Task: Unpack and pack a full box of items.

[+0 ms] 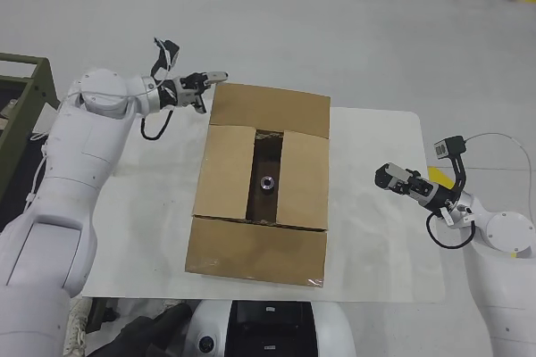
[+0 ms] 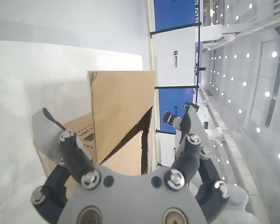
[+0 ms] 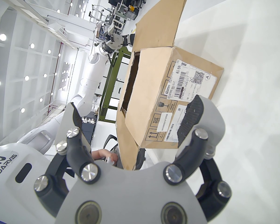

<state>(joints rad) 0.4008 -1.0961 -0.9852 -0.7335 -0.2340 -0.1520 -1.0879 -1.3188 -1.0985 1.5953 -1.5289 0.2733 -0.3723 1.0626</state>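
Left gripper (image 2: 119, 122), jaws spread and empty, just beside far-left corner of cardboard box (image 1: 295, 178). Mid-table, side flaps half shut over a narrow gap. Risks snagging a flap on reaching in. Inside, one small round item (image 1: 267, 184); rest hidden. Right gripper (image 3: 135, 113), spread, empty, well apart right.

left claw (image 2: 116, 117) spread wide, close to the half-open cardboard box (image 2: 122, 99).

I am holding my grey-and-black left gripper (image 1: 209, 90) and right gripper (image 1: 386, 176) well apart, fingers spread wide on both.
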